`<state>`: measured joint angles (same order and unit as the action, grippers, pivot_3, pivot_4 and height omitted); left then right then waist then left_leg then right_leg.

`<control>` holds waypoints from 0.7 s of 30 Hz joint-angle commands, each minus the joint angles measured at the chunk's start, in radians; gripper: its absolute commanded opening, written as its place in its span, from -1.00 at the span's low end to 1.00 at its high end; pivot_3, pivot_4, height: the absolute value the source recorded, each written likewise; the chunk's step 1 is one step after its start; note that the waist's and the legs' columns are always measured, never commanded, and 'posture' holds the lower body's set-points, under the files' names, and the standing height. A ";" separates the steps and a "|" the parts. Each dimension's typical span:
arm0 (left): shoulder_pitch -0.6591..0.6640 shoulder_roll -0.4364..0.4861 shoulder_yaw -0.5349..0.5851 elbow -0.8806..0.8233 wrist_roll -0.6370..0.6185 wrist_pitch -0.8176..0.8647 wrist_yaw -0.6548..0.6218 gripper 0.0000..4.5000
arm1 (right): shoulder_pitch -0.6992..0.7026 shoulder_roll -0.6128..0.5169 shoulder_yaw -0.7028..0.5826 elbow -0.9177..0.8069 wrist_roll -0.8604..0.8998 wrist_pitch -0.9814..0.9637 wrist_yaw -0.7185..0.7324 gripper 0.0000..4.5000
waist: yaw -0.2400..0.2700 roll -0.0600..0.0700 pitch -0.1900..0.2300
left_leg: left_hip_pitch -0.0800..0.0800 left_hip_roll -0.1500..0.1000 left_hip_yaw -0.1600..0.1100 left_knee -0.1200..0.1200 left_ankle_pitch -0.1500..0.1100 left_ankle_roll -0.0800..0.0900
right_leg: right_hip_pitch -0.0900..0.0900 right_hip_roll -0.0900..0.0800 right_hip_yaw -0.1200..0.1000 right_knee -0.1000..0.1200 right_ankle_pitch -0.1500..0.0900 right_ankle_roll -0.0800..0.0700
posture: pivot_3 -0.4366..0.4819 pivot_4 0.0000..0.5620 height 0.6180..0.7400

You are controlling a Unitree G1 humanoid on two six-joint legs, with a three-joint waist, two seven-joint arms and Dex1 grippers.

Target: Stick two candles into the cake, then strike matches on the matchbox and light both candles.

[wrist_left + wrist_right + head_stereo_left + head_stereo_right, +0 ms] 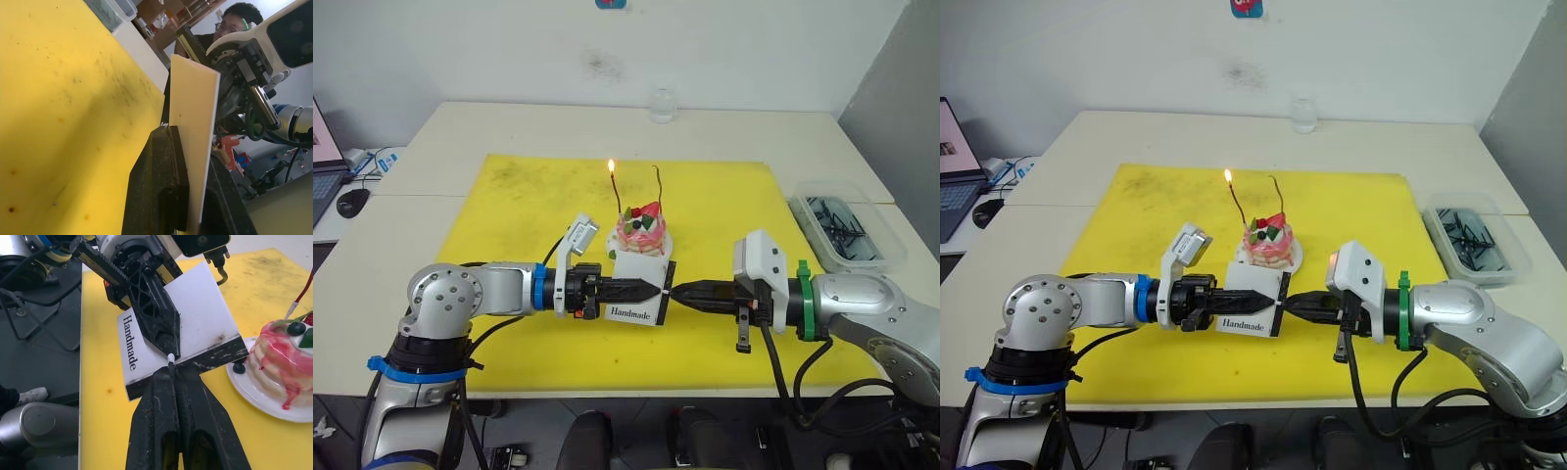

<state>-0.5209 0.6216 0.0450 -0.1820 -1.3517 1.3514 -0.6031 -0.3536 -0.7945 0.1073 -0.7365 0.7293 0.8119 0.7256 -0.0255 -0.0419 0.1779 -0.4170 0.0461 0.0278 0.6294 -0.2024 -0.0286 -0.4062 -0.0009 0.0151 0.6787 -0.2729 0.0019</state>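
Observation:
The small pink cake (641,233) sits on its white plate (259,396) mid-mat, with two thin candles standing in it. The left candle (617,196) burns with a small flame; the right candle (658,186) is unlit. My left gripper (656,292) is shut on the white "Handmade" matchbox (641,289), holding it up in front of the cake. My right gripper (677,291) meets it from the right, shut on a match (170,357) whose pale tip touches the box's black striking strip (215,355).
A yellow mat (509,196) covers the table's middle. At the right a clear plastic tub (847,230) holds several dark sticks. A glass (663,105) stands at the far edge. A mouse (352,203) lies far left. A person (234,19) is off to the right of the table.

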 commanded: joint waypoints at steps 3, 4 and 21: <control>-0.011 0.006 0.007 -0.027 -0.002 0.005 -0.024 -1.00 | 0.005 -0.003 0.009 -0.013 -0.049 -0.040 0.016 -0.98 | 0.000 0.000 0.000 | 0.000 0.000 0.000 0.000 0.000 0.000 | 0.000 0.000 0.000 0.000 0.000 0.000 | -0.05 -0.47 1.00; -0.012 0.006 0.007 -0.027 0.000 0.005 -0.025 -1.00 | 0.007 -0.004 0.012 -0.011 -0.059 -0.046 0.020 -0.98 | 0.000 0.000 0.000 | 0.000 0.000 0.000 0.000 0.000 0.000 | 0.000 0.000 0.000 0.000 0.000 0.000 | -0.05 -0.47 1.00; -0.020 -0.014 0.008 -0.041 -0.011 0.018 -0.026 -1.00 | 0.031 0.002 0.070 0.028 -0.180 -0.118 0.062 -0.98 | 0.000 0.000 0.000 | 0.000 0.000 0.000 0.000 0.000 0.000 | 0.000 0.000 0.000 0.000 0.000 0.000 | -0.05 -0.47 1.00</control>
<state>-0.5209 0.6213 0.0450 -0.1877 -1.3329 1.3704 -0.6167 -0.3236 -0.7929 0.1645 -0.7118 0.5693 0.7058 0.7844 -0.0258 -0.0419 0.1779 -0.4169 0.0461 0.0279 0.6294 -0.2024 -0.0286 -0.4062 -0.0008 0.0151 0.6788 -0.2729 0.0019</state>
